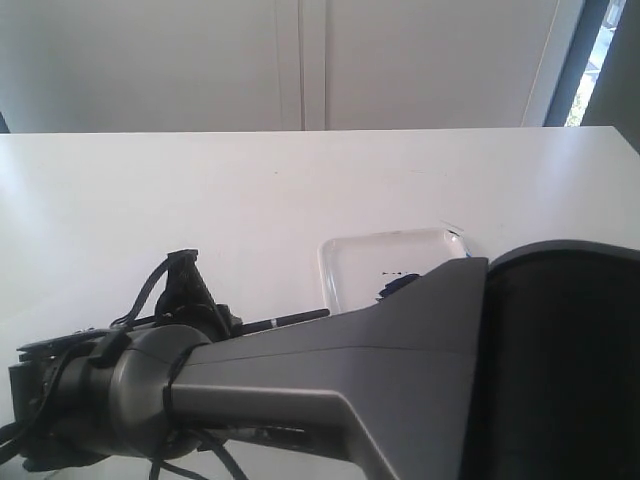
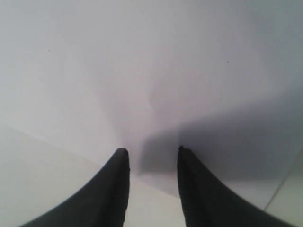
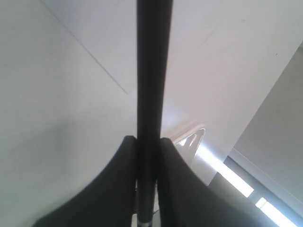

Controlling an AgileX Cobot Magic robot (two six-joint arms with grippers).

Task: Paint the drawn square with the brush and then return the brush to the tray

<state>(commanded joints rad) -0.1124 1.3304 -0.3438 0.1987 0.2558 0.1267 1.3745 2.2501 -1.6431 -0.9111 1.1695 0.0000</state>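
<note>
My right gripper (image 3: 147, 139) is shut on the black handle of the brush (image 3: 151, 71), gripping just above the silver ferrule (image 3: 144, 220); the bristles are out of view. In the exterior view the right arm reaches across to the left, and the brush handle (image 1: 290, 319) sticks out from it toward the tray (image 1: 360, 262), a glossy clear tray with a navy smear (image 1: 397, 285) half hidden by the arm. A corner of the tray (image 3: 191, 138) also shows beside the right fingers. My left gripper (image 2: 151, 151) is open over white surface, holding nothing. The drawn square is hidden.
The white table (image 1: 300, 190) runs back to a pale wall. The right arm's grey link (image 1: 400, 370) and dark housing (image 1: 560, 370) block the lower right of the exterior view. A faint sheet edge (image 2: 61, 144) crosses under the left gripper.
</note>
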